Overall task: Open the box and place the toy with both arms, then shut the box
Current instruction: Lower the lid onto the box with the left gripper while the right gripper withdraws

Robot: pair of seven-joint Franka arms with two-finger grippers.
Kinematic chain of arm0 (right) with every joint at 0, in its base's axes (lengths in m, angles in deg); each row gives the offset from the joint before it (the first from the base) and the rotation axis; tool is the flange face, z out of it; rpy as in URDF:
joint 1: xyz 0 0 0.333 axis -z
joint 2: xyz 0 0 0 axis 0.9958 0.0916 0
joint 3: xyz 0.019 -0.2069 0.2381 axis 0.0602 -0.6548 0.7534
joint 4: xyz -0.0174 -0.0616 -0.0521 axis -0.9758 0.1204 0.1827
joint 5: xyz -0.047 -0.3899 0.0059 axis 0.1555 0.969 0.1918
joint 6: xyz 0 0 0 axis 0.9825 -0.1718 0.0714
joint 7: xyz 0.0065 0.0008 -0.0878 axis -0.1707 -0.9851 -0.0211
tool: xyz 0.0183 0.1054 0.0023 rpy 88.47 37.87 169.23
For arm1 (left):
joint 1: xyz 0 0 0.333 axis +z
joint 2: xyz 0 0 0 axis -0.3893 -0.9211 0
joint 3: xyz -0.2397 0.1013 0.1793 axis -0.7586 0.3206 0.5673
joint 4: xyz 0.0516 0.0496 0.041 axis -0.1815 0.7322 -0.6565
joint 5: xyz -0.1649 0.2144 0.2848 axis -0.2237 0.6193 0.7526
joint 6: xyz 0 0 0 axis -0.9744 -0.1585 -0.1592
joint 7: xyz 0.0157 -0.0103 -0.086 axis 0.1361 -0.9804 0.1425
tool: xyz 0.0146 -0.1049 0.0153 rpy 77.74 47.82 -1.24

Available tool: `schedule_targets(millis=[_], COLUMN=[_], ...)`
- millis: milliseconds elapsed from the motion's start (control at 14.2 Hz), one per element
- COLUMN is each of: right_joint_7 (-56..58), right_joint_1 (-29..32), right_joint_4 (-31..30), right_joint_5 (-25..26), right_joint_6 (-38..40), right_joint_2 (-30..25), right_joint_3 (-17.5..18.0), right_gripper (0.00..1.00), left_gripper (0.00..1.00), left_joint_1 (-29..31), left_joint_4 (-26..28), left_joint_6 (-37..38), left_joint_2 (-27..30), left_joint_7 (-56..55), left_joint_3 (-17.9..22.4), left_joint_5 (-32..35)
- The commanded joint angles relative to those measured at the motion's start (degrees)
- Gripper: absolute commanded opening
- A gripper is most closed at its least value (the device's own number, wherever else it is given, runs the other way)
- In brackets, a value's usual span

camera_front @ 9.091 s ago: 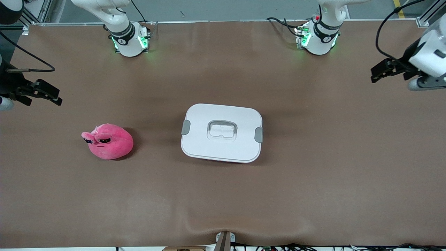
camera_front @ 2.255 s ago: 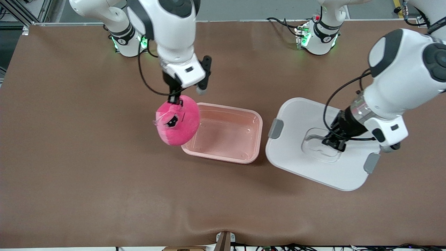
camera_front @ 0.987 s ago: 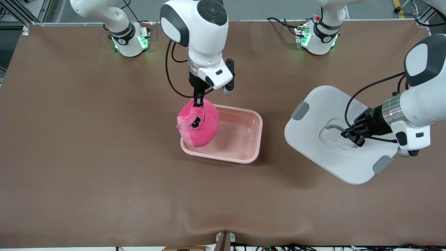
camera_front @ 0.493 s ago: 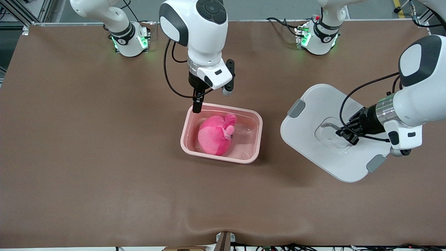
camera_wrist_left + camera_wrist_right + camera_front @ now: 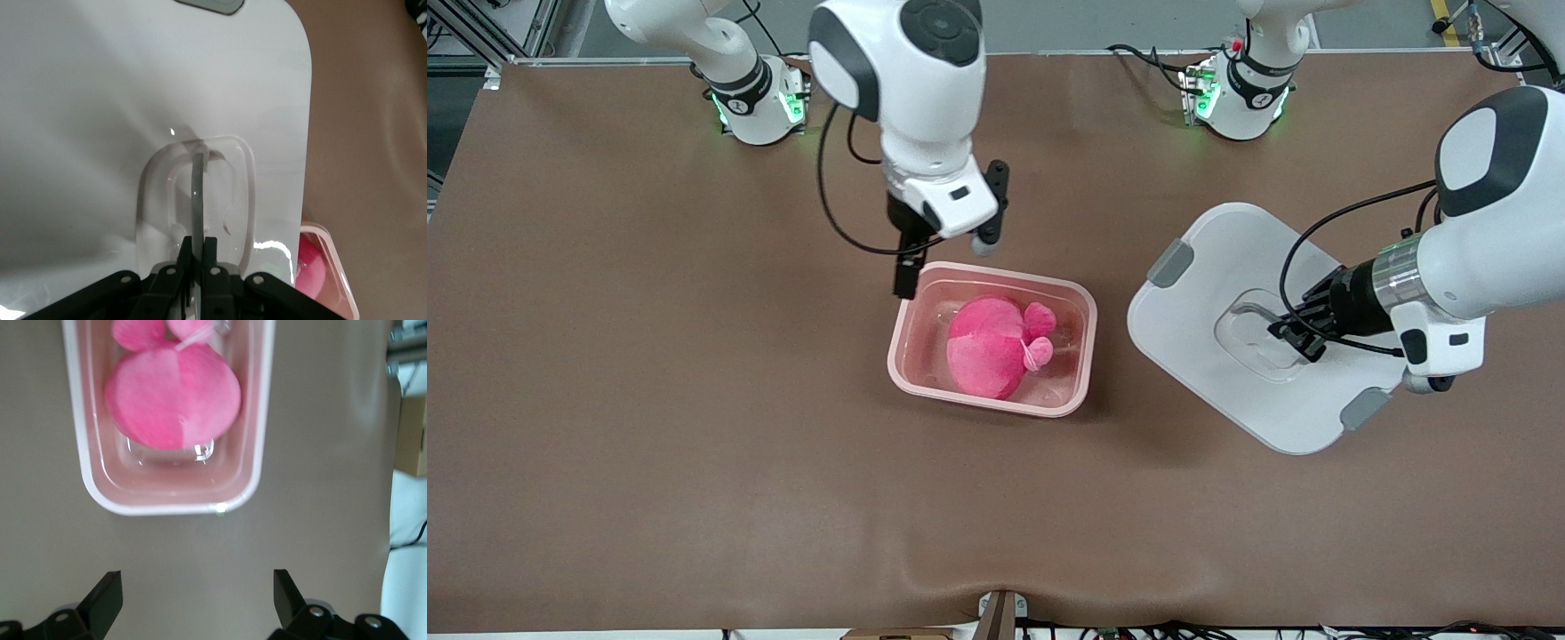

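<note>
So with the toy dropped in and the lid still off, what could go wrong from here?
The left gripper holds the lid only by its thin clear handle, tilted; it could swing or slip on the way over. The toy bulges in the box, ears toward one wall, so the lid may not seat. The open right gripper hangs over the box's rim, in the lid's likely path.

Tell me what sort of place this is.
Probably a robotics lab test bench: two white robot arms bolted along a brown-covered table, loose cables at its edge, and a translucent pink plastic box holding a pink plush toy, its white lid in my left gripper.
</note>
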Motion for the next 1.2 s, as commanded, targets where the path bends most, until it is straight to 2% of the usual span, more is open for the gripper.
schedule_targets(millis=[0, 211, 423, 705, 916, 1128], right_joint_7=[-0.4, -4.2, -11.0, -17.2, -17.2, -17.3], right_joint_1=[6.4, 11.0, 15.7, 22.4, 31.7, 37.4], right_joint_4=[-0.9, -1.0, -1.0, -1.8, -8.3, -10.1], right_joint_5=[-3.1, -3.5, -7.2, -8.5, -16.3, -16.5], right_joint_6=[2.3, 2.8, 4.3, 6.6, 6.3, 6.8], right_joint_2=[-4.3, -6.2, -7.7, -11.2, -16.7, -19.2], right_joint_3=[0.7, 0.7, 0.7, 0.8, 1.5, 1.6], right_gripper=[1.0, 1.0, 1.0, 1.0, 1.0, 1.0], left_gripper=[0.0, 0.0, 0.0, 0.0, 0.0, 0.0], left_joint_1=[-3.6, -10.3, -17.4, -26.9, -31.0, -33.5], left_joint_4=[-0.3, -0.5, -0.5, -0.6, -0.3, 0.0], left_joint_6=[-2.5, -9.6, -18.5, -27.4, -28.5, -28.5], left_joint_2=[0.1, -1.4, -3.4, -9.3, -11.4, -11.5], left_joint_7=[-7.2, -18.4, -29.8, -46.5, -58.1, -66.1], left_joint_3=[-1.5, -1.3, -1.0, -0.2, 0.4, 0.4], left_joint_5=[-1.3, -0.7, 2.9, 18.1, 29.9, 39.1])
